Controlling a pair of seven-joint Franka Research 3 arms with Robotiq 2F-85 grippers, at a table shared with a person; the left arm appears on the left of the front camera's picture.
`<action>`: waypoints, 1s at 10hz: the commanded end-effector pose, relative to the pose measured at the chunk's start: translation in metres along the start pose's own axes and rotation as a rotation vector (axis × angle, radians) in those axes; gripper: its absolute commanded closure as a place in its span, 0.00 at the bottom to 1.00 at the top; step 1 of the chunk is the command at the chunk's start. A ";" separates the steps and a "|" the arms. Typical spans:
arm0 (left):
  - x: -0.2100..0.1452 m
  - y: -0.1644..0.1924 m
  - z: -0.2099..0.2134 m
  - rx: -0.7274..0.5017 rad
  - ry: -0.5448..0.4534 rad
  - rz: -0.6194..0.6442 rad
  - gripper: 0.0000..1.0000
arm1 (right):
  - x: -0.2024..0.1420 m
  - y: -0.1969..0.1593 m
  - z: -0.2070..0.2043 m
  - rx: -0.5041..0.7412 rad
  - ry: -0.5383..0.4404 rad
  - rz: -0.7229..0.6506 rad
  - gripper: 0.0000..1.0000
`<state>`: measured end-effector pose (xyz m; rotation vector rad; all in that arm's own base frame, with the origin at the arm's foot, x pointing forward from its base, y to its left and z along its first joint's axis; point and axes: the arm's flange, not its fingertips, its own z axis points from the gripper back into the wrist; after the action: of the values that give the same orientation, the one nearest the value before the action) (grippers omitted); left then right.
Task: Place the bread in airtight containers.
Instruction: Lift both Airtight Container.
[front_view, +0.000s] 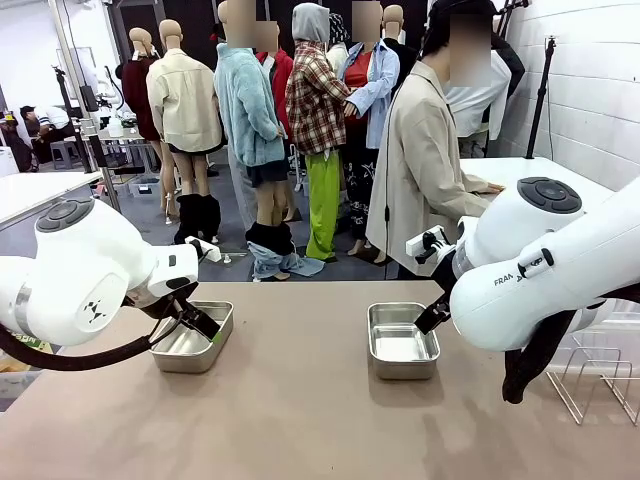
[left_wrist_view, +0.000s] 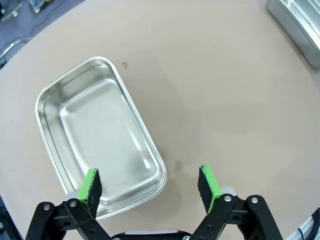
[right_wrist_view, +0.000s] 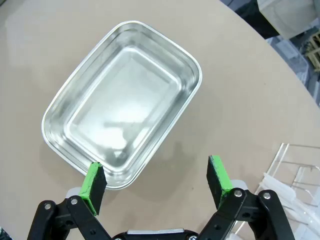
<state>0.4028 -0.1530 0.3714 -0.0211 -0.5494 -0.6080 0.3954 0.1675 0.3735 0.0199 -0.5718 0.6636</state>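
One small, deep, rectangular stainless-steel container (front_view: 195, 345) sat open-topped near the left edge of the worktop (front_view: 300, 420), under the left jaws. These gaped wide and held nothing: one green pad (left_wrist_view: 91, 186) hung over the box's corner rim, the other over bare worktop beside it. A second steel container (front_view: 402, 345) of the same kind sat right of the middle, toward the far edge, under the right jaws. They were equally wide and touched nothing, with one green pad (right_wrist_view: 93, 182) above its rim.

Left container (front_view: 192, 338) and right container (front_view: 401, 342) sit apart on the table (front_view: 300, 420).
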 end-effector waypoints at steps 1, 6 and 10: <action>0.000 0.002 0.000 0.000 0.000 0.004 0.00 | 0.000 0.000 0.000 0.000 0.000 0.000 0.00; 0.024 0.042 0.094 0.128 -0.133 -0.050 0.00 | 0.006 -0.053 0.083 -0.146 -0.224 -0.108 0.00; 0.006 0.134 0.170 0.155 -0.098 0.129 0.00 | -0.063 -0.202 0.181 -0.374 -0.262 -0.523 0.00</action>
<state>0.3917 -0.0322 0.5320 0.0809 -0.7245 -0.4651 0.3866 -0.0371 0.5264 -0.0546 -0.9207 0.1535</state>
